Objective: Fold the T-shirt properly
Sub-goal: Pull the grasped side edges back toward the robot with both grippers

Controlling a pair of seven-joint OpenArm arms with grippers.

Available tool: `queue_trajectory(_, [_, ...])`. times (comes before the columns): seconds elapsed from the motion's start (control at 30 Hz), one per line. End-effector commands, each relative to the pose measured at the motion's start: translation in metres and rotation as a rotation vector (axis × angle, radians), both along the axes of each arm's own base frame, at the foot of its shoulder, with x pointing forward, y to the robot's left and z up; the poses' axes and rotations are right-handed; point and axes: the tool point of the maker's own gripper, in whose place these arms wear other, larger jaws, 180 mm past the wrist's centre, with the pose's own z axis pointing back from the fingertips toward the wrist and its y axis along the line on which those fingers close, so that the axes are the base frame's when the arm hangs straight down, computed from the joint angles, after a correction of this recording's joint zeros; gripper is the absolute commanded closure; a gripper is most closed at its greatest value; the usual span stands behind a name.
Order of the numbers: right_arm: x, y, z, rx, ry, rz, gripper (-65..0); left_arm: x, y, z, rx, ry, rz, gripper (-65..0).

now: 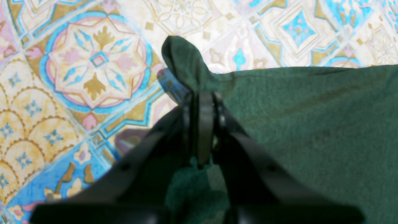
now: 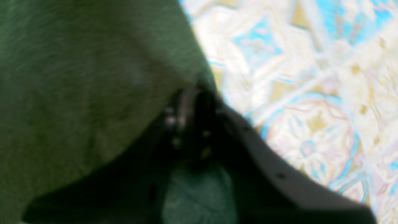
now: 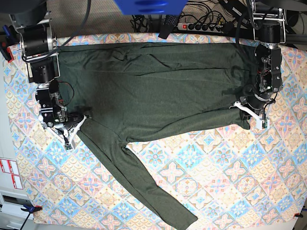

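We're looking down on the T-shirt [image 3: 153, 91], spread flat across the far half of the patterned surface [image 3: 230, 182], its body running from the left edge almost to the right. One long sleeve [image 3: 144, 184] trails off diagonally from the left side of the body toward the near edge, lying flat on the tiles.

On the left of the base view we have the right arm, reaching down from its mount at the far left corner, links stacked almost straight toward us, wrist bent inward. The right gripper [image 3: 76, 120] sits at the shirt's left edge, just where the sleeve leaves the body. From the right wrist camera, blurred as it is, we see the jaws closing with green cloth [image 2: 77, 77] bunched at their tips and more fabric below them, so they're about to pinch the T-shirt.

Over on the right of the base view, the left arm drops from the far right corner in much the same posture, its white-tipped left gripper [image 3: 249, 112] at the shirt's right edge. The left wrist camera gives us a sharp look: the left gripper [image 1: 202, 99] has its jaws pressed shut on a fold of fabric, and a small peak of cloth [image 1: 183, 62] stands up beyond the tips, lifted off the surface [image 1: 93, 62].
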Motion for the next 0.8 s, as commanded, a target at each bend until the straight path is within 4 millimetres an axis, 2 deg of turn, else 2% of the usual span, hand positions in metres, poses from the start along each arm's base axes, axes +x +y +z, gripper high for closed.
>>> queue_trajectory(0.0, [0.003,-0.001,0.004,0.003,0.000,0.013,-1.3,0.012,0.008,0.017,0.017,-0.056,0.000,0.0])
queue_trajectory(0.17, [0.005,-0.015,0.015,0.042,-0.054,-0.059,-1.1,0.013,0.008,0.018,0.019,-0.059,-0.001,0.0])
queue_trajectory(0.23, [0.008,-0.019,0.029,0.058,-0.109,-0.086,-1.1,0.016,0.013,0.027,0.039,-0.075,-0.010,0.0])
queue_trajectory(0.33, [0.005,-0.022,0.047,0.068,-0.180,-0.098,-1.1,0.010,0.013,0.026,0.045,-0.070,-0.016,0.0])
queue_trajectory(0.4, [-0.002,-0.022,0.052,0.065,-0.195,-0.094,-1.1,0.010,0.012,0.029,0.048,-0.079,-0.023,0.0])
queue_trajectory(0.53, [-0.011,-0.011,0.067,0.048,-0.207,-0.053,-1.1,0.005,0.011,0.035,0.064,-0.087,-0.044,0.0])
queue_trajectory(0.77, [-0.043,0.014,0.081,0.045,-0.246,0.029,-1.1,-0.010,0.004,0.048,0.098,-0.105,-0.098,0.0])
